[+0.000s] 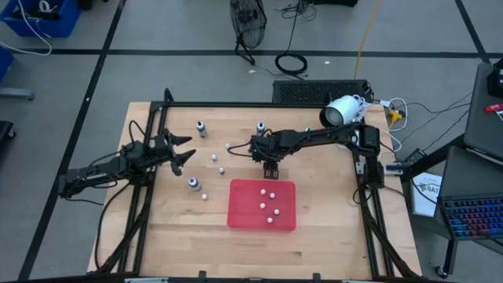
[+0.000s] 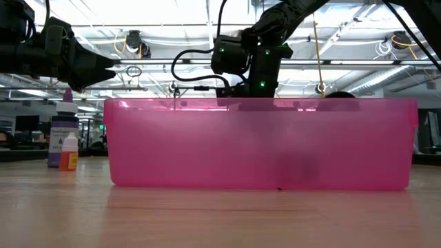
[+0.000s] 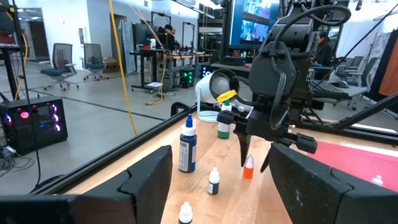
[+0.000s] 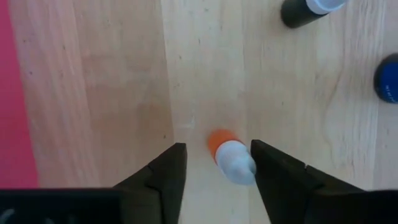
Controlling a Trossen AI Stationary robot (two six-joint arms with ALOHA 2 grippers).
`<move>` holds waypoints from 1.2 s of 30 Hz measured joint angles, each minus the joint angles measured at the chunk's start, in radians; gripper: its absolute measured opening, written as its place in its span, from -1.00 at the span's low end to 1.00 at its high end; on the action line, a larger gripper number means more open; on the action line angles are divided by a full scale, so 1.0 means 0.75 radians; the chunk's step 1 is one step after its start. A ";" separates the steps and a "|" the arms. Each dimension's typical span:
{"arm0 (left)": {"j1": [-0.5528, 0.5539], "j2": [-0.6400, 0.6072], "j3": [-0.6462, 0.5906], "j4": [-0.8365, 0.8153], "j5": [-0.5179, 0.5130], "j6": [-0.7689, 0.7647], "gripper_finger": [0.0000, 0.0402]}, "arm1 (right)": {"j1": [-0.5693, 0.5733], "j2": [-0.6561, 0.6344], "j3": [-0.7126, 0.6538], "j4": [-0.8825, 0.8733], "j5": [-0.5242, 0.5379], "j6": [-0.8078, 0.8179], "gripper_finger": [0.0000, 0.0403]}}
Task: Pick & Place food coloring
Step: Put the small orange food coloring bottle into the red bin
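Ceiling strip lights (image 2: 207,14) are blowing out in low view, backlighting the arms into silhouette. Pink tray (image 2: 262,145) is sitting blurred up close. Bench (image 1: 181,228) is showing even light, soft shadows.

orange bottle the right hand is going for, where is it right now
The small orange bottle stands on the wooden table between the open fingers of the right hand, just behind the red tray's far edge, near mid-table in the high view.
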 joint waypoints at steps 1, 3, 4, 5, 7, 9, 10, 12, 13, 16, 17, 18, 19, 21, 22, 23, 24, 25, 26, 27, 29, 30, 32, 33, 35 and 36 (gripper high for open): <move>0.000 0.000 0.000 0.000 0.000 0.000 0.34 | -0.002 0.000 0.000 0.000 0.000 0.000 -0.27; 0.000 0.000 0.000 0.000 0.000 0.000 0.34 | -0.008 0.000 0.000 0.000 0.000 0.000 -0.37; 0.000 0.000 0.000 0.000 0.000 0.000 0.34 | -0.010 0.000 0.000 0.000 0.000 0.000 -0.42; 0.000 0.000 0.000 0.000 0.000 0.000 0.34 | -0.011 0.000 0.000 -0.001 0.001 0.000 -0.47; 0.000 0.000 0.000 0.000 0.000 0.000 0.34 | -0.014 0.000 0.000 -0.001 0.001 -0.002 -0.60; 0.000 0.000 0.000 0.000 0.000 0.000 0.34 | -0.014 0.000 0.000 0.000 0.001 -0.015 -0.71; 0.000 0.000 0.000 0.000 0.000 0.000 0.34 | -0.014 -0.001 0.001 0.000 0.001 -0.028 -0.76; 0.000 0.000 0.000 0.000 0.000 0.000 0.34 | -0.014 -0.003 0.001 -0.003 0.004 -0.056 -0.76; 0.000 0.000 0.000 0.000 0.000 0.000 0.34 | -0.009 -0.010 0.001 -0.012 0.007 -0.069 -0.76; 0.000 0.000 0.000 0.000 0.000 0.000 0.34 | 0.014 -0.050 0.007 -0.052 0.050 -0.084 -0.76; 0.000 0.000 0.000 0.000 0.000 0.000 0.34 | 0.027 -0.074 0.013 -0.070 0.074 -0.087 -0.76; 0.000 0.000 0.000 0.000 0.000 0.000 0.34 | 0.042 -0.101 0.022 -0.086 0.097 -0.097 -0.76; 0.000 0.000 0.000 0.000 0.000 0.000 0.34 | 0.059 -0.133 0.029 -0.107 0.109 -0.114 -0.76; 0.000 0.000 0.000 0.000 0.000 0.000 0.34 | 0.106 -0.200 0.033 -0.139 0.136 -0.125 -0.76; 0.000 0.000 0.000 -0.001 0.000 0.000 0.34 | 0.134 -0.232 0.032 -0.151 0.152 -0.124 -0.76; 0.000 0.000 0.000 -0.001 0.000 0.000 0.34 | 0.165 -0.263 0.032 -0.161 0.166 -0.116 -0.76; 0.000 0.000 0.000 0.000 0.000 0.000 0.34 | 0.199 -0.290 0.032 -0.170 0.181 -0.103 -0.76; 0.000 0.000 0.000 0.000 0.000 0.000 0.34 | 0.235 -0.316 0.033 -0.190 0.187 -0.081 -0.76; 0.000 0.000 0.000 -0.001 0.000 0.000 0.34 | 0.272 -0.336 0.033 -0.216 0.188 -0.048 -0.76; 0.000 0.000 0.000 0.000 0.000 0.000 0.34 | 0.307 -0.347 0.033 -0.245 0.189 -0.008 -0.76; 0.000 0.000 0.000 0.000 0.000 0.000 0.34 | 0.378 -0.352 0.033 -0.297 0.190 0.096 -0.76; 0.000 0.000 0.000 0.000 0.000 0.000 0.34 | 0.412 -0.350 0.033 -0.324 0.190 0.149 -0.76; 0.000 0.000 0.000 0.000 0.000 0.000 0.34 | 0.476 -0.335 0.033 -0.364 0.190 0.245 -0.76; 0.000 0.000 0.000 0.000 0.000 0.000 0.34 | 0.505 -0.326 0.033 -0.377 0.182 0.283 -0.76; 0.000 0.000 0.000 0.000 0.000 0.000 0.34 | 0.557 -0.304 0.032 -0.380 0.176 0.348 -0.76; 0.000 0.000 0.000 -0.001 0.000 0.000 0.34 | 0.579 -0.296 0.032 -0.379 0.175 0.373 -0.76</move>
